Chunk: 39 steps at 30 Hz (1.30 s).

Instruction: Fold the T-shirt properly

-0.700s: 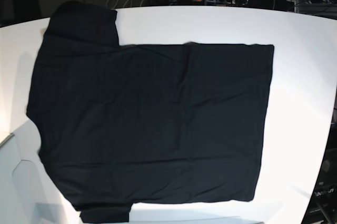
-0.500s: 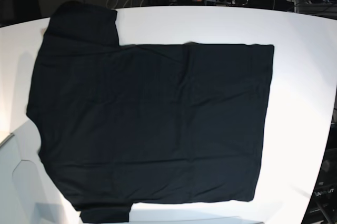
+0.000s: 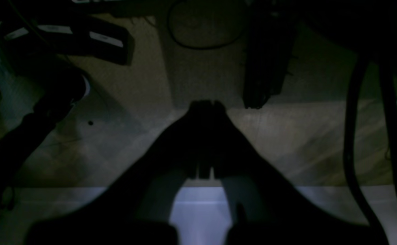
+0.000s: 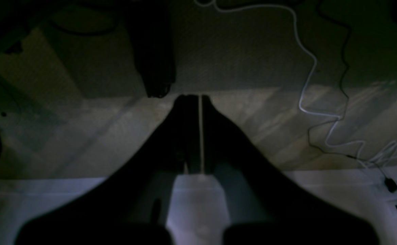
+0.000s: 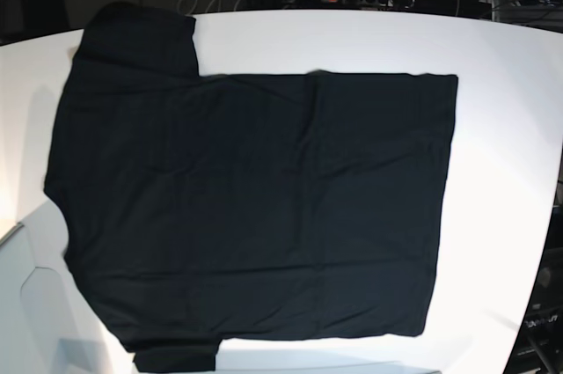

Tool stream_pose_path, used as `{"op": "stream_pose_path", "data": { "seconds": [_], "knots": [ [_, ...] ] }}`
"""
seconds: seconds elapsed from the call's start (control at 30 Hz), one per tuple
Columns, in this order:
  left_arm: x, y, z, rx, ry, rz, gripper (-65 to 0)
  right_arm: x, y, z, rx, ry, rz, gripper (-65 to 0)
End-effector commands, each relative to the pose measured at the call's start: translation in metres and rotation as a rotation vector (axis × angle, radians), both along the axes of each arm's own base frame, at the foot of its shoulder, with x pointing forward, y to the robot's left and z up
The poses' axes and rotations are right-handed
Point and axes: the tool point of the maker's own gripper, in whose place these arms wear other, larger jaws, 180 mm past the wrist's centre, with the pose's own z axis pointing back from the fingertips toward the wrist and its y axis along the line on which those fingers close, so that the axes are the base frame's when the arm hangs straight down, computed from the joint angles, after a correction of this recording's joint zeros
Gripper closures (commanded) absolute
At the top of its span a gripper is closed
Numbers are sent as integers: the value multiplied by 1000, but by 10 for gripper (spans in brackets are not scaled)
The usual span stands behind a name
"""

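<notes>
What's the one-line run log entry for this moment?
T-shirt: spread flat on table, unfolded | left end effector: shut, empty, off table | right end effector: shut, empty, off table

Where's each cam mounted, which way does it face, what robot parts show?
Base: overhead, looking down at the T-shirt spread on the table; both grippers in view at the top edge.
Left wrist: behind the left tool, facing the floor; tool shut.
Right wrist: behind the right tool, likewise; shut.
Both wrist views share the dim floor and cables.

T-shirt (image 5: 251, 207) flat on the table (image 5: 501, 145), sleeves at left, hem at right.
</notes>
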Motion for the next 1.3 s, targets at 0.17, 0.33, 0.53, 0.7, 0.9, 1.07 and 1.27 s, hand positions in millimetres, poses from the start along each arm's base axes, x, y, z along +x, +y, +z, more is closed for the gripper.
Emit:
{"op": "stream_pose_path", "data": {
  "seconds": [0.17,0.33,0.53,0.7,0.9,1.07,1.27],
  "knots": [
    [-14,19,3,36,-16,0,0,-17,2,9,16,-54,-4,0],
    [-26,45,23,59,-126,66,0,-27,-1,33,9,-121,-4,0],
    [-16,76,74,61,-303,56,0,-29,-6,87,-3,-250,2,0],
    [-11,84,126,36,-405,-25,0,-22,-13,141,-18,-362,10,0],
    [-2,86,181,12,-501,-21,0,-10,-20,193,-28,-453,35,0],
    [16,99,228,68,-607,21,0,4,-20,236,-29,-526,50,0],
    [59,111,278,111,-759,0,0,41,-37,283,-84,-655,58,0]
  ]
}}
